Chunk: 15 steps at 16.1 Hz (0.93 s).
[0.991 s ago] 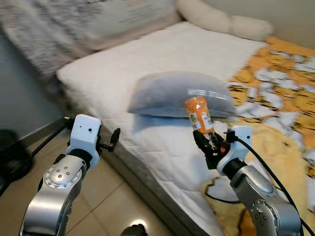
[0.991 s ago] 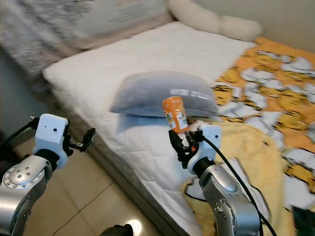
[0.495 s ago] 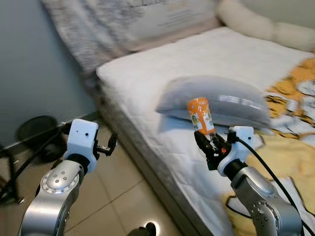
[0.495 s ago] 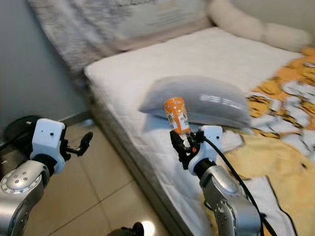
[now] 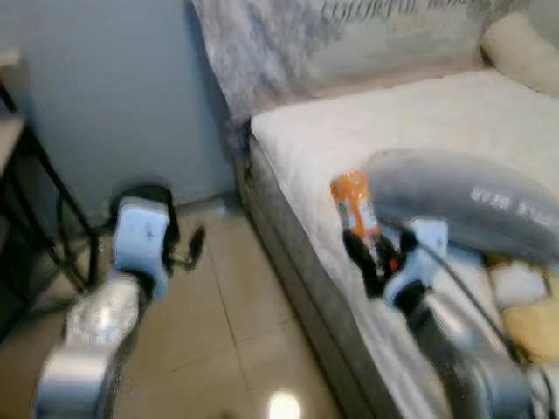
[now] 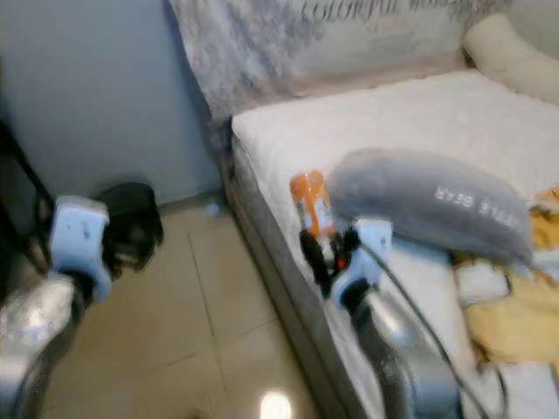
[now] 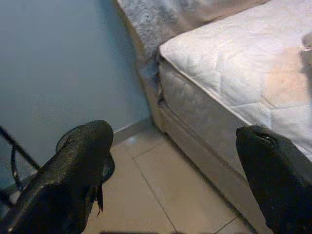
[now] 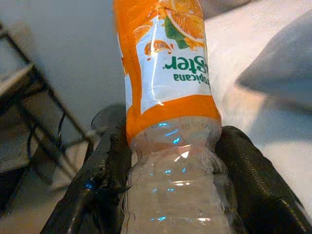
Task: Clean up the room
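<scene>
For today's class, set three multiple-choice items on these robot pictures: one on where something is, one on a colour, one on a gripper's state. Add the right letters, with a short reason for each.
1. Where does the grey pillow lie?
A. on the floor
B. on the white mattress
C. on a chair

2. What colour is the label of the bottle?
A. orange
B. blue
C. green

3. How is the left gripper?
A. shut on a cloth
B. shut on the bottle
C. open, holding nothing

Answers: 1 B, the pillow rests on the mattress top. 2 A, orange wrap with a white panel. 3 C, its fingers stand wide apart over the tiled floor; the right gripper has the bottle.
</scene>
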{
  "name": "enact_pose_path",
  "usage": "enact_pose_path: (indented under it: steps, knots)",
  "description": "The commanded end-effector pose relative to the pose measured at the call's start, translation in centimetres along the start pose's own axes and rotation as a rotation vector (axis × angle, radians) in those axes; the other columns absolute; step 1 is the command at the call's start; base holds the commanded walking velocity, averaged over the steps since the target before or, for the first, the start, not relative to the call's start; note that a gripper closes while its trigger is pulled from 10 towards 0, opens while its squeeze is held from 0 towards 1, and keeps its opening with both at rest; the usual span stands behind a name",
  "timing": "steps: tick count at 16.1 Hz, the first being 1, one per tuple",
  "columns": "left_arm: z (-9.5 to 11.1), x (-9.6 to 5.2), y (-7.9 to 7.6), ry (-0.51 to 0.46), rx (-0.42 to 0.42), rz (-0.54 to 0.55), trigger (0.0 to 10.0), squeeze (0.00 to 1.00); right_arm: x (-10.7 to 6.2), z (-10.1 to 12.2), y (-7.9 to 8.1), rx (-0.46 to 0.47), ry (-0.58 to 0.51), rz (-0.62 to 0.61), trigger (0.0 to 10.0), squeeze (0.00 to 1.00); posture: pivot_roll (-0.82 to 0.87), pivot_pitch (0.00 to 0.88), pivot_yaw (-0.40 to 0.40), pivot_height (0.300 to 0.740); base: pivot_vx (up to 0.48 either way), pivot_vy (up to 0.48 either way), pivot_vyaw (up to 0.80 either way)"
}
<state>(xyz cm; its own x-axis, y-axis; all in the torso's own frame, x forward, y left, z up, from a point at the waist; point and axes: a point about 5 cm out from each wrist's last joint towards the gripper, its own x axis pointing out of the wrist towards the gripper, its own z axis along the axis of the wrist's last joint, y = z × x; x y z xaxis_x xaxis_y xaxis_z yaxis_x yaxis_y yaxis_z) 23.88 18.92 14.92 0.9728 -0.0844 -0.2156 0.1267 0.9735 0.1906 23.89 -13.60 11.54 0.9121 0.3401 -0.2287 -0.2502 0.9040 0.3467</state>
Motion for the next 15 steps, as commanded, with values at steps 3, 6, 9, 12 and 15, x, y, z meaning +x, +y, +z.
enact_pose_path:
  steps: [3, 6, 9, 12, 15]
  knots:
    - [0.1, 0.2, -0.2, -0.003, -0.022, -0.024, 10.0, 0.0, 0.4, 0.5, -0.2, 0.024, 0.009, -0.044, 10.0, 0.0, -0.1, 0.0, 0.023, 0.74, 0.0, 0.0, 0.53]
    - [0.1, 0.2, -0.1, -0.008, -0.03, -0.025, 10.0, 0.0, 0.5, 0.6, -0.3, -0.001, 0.007, -0.058, 10.0, 0.0, -0.1, 0.0, 0.021, 0.74, 0.084, 0.0, 0.0]
    - [0.0, 0.2, 0.1, -0.008, -0.035, -0.016, 10.0, 0.0, 0.6, 0.8, -0.6, -0.107, -0.009, -0.106, 10.0, 0.0, -0.09, 0.0, 0.018, 0.74, 0.259, 0.0, 0.0]
    - [-0.1, 0.3, 0.3, -0.011, -0.029, -0.015, 10.0, 0.0, 1.3, 0.7, -0.9, -0.26, 0.018, -0.153, 10.0, 0.0, -0.08, 0.0, 0.015, 0.74, 0.257, 0.0, 0.0]
    - [0.1, 0.3, 0.5, -0.013, -0.022, -0.022, 10.0, 0.0, 1.4, 0.5, -0.2, -0.191, 0.022, -0.071, 10.0, 0.0, -0.08, 0.0, 0.012, 0.74, 0.257, 0.0, 0.0]
